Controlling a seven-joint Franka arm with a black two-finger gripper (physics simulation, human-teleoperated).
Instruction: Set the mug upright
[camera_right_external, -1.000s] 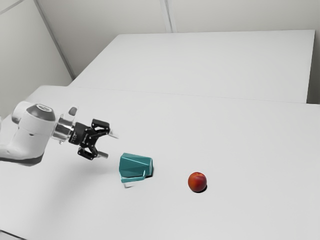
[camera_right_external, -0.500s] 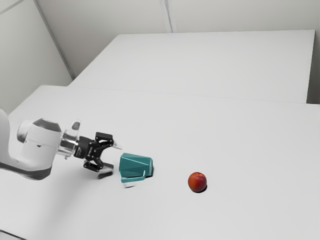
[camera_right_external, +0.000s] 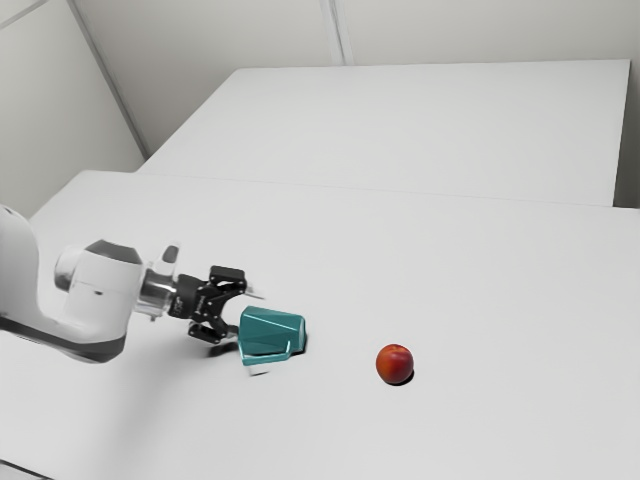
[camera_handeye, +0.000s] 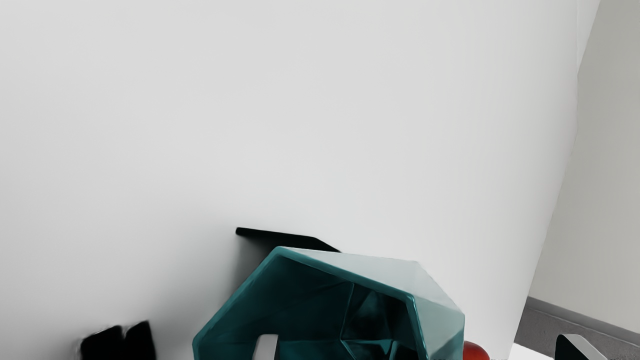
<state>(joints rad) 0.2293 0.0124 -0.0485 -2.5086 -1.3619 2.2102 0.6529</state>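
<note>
Mug (camera_right_external: 272, 333): on its side on the table (camera_right_external: 480, 280), not upright. Its mouth (camera_handeye: 300, 295) faces the gripper (camera_right_external: 246, 313); its base points toward the exterior view's right. The handle (camera_right_external: 268, 358) lies along the side nearest the exterior camera, low down.

Gripper: open, its 2 fingers wide apart, with nothing held. In the wrist view, 1 fingertip (camera_handeye: 266, 347) overlaps the mouth; whether it has passed the rim or is just short of it cannot be determined. The other fingertip (camera_handeye: 574, 347) is outside the mug's outline. Contact cannot be confirmed.

Surroundings: 1 red-orange fruit (camera_right_external: 395, 364) on the table beyond the base, well apart from the mug.

Assessment: the step in hand is judged to be lining up a grasp at the rim; the uprighting remains to be done. The next move calls for a short advance with 1 finger inside and 1 outside, closure on the wall, then a lift and a turn bringing the mouth up. Risk: a finger meeting the rim head-on could push or roll the mug.
</note>
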